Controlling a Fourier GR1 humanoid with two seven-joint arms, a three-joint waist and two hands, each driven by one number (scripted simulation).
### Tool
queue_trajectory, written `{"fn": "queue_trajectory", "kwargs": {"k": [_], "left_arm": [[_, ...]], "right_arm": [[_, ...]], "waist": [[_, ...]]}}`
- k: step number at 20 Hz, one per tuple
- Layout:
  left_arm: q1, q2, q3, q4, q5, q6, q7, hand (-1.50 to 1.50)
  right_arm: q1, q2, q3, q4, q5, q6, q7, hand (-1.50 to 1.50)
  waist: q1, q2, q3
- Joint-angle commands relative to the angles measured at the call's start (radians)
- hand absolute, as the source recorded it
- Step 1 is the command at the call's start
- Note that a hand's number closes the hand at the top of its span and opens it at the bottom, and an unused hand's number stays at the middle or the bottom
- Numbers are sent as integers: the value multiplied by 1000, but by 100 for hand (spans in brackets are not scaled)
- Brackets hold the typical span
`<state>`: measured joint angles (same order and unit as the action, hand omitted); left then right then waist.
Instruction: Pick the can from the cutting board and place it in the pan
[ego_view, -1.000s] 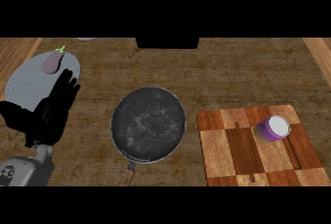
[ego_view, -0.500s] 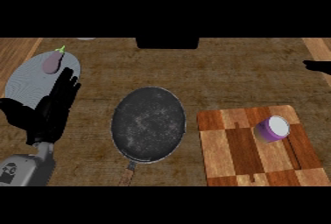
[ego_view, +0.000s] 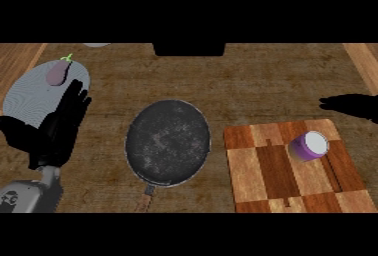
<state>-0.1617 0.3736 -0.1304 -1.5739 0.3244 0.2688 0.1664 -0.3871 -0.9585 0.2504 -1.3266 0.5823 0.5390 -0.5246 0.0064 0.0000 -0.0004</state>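
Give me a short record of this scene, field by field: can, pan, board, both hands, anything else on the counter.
can: purple, on the cutting board, toward its upper right
pan: dark, left of the board, holds nothing
left hand: open, resting at the left, fingers up
right hand: at the right edge, apart from the can
plate: far left, with a purple vegetable on it

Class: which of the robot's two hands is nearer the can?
The right hand, at the right edge just beyond the can; the left hand lies left of the pan, by the plate.
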Motion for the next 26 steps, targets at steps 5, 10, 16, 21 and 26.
{"fn": "queue_trajectory", "kwargs": {"k": [5,10,16,21,26], "left_arm": [[-6,0,66,54,12,-57,-16,0],[-45,-78,9,37,-77,4,20,0],[-14,-46,96,17,-51,-81,37,0],[-20,-80,64,-28,-105,-40,81,0],[-35,-98,122,34,-98,-96,30,0]], "right_arm": [[105,-23,-1,-196,160,-66,76,-150],[71,56,-15,-183,245,-34,123,-150],[189,141,-63,-344,265,2,161,-150],[169,214,-2,-376,361,84,289,-150],[55,297,-23,-215,437,87,256,-150]], "waist": [[-17,-3,0],[-7,1,0],[-10,-1,0],[-8,-2,0],[-3,1,0]]}}
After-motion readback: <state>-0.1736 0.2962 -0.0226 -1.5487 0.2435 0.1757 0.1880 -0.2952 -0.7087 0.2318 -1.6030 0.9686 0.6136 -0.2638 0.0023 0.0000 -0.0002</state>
